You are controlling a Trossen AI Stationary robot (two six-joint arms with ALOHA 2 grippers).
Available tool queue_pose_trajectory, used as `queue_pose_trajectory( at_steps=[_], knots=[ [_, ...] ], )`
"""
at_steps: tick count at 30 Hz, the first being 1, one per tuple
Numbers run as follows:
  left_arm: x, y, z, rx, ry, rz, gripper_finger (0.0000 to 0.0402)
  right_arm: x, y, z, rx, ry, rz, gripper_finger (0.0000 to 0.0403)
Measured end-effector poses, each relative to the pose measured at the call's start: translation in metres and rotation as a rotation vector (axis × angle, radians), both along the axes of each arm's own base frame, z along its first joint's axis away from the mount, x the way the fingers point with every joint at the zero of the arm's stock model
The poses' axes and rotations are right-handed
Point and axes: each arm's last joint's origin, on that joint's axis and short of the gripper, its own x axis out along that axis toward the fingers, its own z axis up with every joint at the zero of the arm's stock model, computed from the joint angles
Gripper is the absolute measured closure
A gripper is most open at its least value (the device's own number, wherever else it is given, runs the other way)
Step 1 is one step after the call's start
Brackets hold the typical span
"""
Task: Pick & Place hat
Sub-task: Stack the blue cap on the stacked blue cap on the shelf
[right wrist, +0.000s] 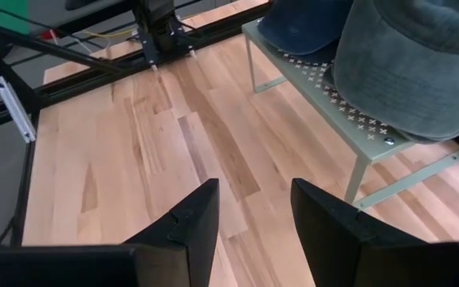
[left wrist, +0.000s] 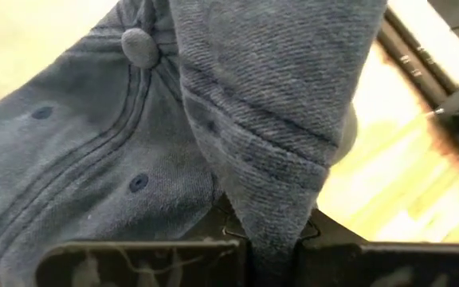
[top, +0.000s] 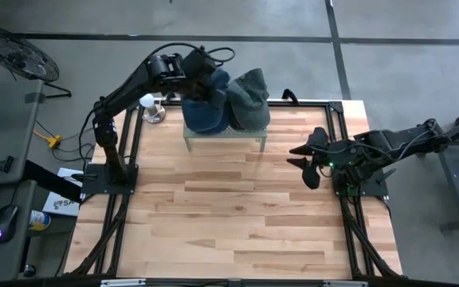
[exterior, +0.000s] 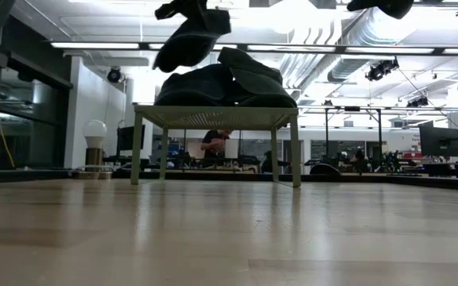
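A blue hat (top: 207, 108) hangs above the small rack (top: 245, 132) at 12 o'clock on the desk (top: 229, 215), and the left gripper (top: 200, 73) is clenched on a fold of its cloth. In the left wrist view that fold (left wrist: 269, 159) runs down between the two dark fingers while the crown with its button (left wrist: 138, 46) lies beside it. In the low view the hat hangs above the rack, so I judge it is being set down there.

To do this well, the pinch should hold while the arm sinks straight down until the brim meets the hats on the rack. Cloth held by one fold will sag and swing, so a slow descent seems wise. Dragging sideways could pull the grey hat (top: 249, 100), which touches the lower blue one on its 3 o'clock side, off the rack.

The right gripper (top: 307, 162) waits at 3 o'clock over bare wood, its jaws apart and holding nothing.

Counted: three hats, two blue and one grey; one rack with four legs; two arms. A white bulb-like object (top: 147, 102) stands at 11 o'clock, just inside the desk corner. A person (exterior: 213, 143) shows far off in the room behind the rack.
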Motion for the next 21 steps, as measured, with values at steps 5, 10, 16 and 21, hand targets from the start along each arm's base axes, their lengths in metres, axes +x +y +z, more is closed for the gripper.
queue_pose_trajectory(
  at_steps=[5, 10, 16, 21],
  knots=[
    [0.011, 0.003, -0.003, 0.002, -0.029, -0.055, 0.0394, 0.000, -0.001, 0.000, -0.013, -0.005, -0.023, 0.0254],
    [0.015, 0.006, -0.014, -0.002, 0.048, -0.041, 0.0394, 0.000, -0.001, 0.000, -0.005, -0.007, -0.032, 0.0254],
    [0.024, 0.013, -0.024, 0.003, 0.081, -0.033, 0.0386, 0.000, -0.001, 0.000, 0.005, -0.014, -0.052, 0.0254],
    [0.032, 0.016, -0.033, -0.001, 0.114, -0.028, 0.0387, 0.000, -0.001, 0.000, 0.012, -0.016, -0.058, 0.0254]
  ],
)
